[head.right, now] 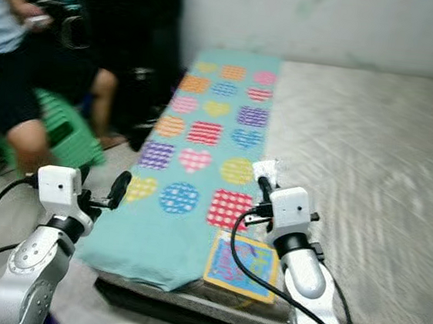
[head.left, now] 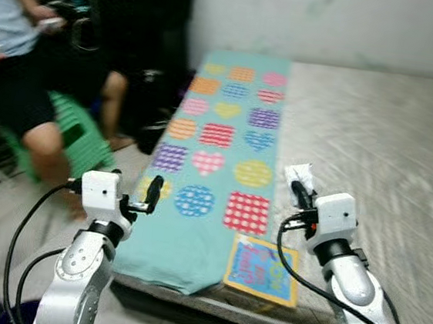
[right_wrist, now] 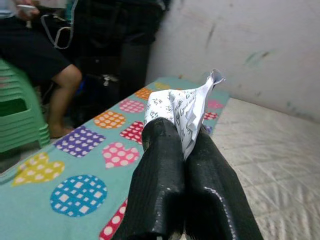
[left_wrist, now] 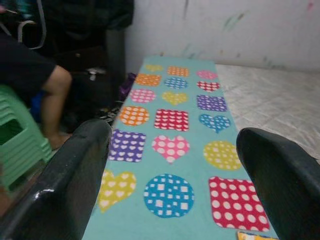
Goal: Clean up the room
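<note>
Grey quilted mattress (head.left: 374,140) lies against a white wall (head.left: 332,23), with a teal cloth of coloured dotted hearts, circles and squares (head.left: 218,147) along its left edge. At the near edge lies a colourful picture book (head.left: 262,270). The right gripper (right_wrist: 182,145) pinches a crumpled printed paper (right_wrist: 185,107) above the cloth; the left gripper (left_wrist: 172,165) gapes wide. A seated person (head.left: 24,72) occupies a green plastic stool (head.left: 72,135) beside the mattress.

Silver jointed arms, white boxy wrist blocks, black looping cables — left hand (head.left: 154,190), right hand (head.left: 300,192): long black fingers.
</note>
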Tool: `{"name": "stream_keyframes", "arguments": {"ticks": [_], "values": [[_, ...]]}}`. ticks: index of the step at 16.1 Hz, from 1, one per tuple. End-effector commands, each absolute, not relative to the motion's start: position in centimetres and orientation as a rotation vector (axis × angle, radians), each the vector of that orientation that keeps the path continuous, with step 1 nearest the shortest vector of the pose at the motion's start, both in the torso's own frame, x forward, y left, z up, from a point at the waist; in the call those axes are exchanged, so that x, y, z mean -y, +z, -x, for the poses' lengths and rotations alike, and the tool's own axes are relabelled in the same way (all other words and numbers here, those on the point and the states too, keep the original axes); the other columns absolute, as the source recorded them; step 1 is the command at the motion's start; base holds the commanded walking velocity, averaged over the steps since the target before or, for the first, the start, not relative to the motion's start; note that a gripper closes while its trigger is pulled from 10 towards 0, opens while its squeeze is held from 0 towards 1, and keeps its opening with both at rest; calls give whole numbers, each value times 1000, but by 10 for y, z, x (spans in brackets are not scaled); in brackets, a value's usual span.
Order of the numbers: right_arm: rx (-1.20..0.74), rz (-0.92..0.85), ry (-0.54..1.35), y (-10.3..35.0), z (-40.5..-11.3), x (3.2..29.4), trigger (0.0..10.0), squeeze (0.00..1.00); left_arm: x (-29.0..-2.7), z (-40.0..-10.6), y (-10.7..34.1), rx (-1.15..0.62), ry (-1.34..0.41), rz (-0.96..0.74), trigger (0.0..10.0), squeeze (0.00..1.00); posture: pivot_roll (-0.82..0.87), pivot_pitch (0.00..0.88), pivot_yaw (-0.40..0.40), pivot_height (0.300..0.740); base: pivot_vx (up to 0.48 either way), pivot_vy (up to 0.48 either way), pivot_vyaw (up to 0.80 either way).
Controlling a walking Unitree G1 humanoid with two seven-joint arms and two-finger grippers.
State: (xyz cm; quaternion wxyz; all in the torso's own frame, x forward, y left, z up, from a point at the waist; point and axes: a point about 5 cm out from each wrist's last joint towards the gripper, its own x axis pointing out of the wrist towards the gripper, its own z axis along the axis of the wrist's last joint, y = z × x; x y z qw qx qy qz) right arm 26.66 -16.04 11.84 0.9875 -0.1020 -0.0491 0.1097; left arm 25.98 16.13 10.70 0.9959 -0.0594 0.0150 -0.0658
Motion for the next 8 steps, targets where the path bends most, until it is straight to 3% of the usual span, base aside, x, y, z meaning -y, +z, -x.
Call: {"name": "stream_keyframes", "arguments": {"ticks": [1,3,8], "values": [[127,202,233,125,-268,155,10000,0,-168,-260,105,-39,-106,93,10000,0,-256,0,87,740,0,0,800],[130,202,237,126,-268,154,10000,0,-168,-259,105,-39,-108,88,10000,0,-257,0,88,740,0,0,800],[132,178,227,125,-268,155,10000,0,-169,-259,104,-45,-104,110,10000,0,-254,0,91,740,0,0,0]]}}
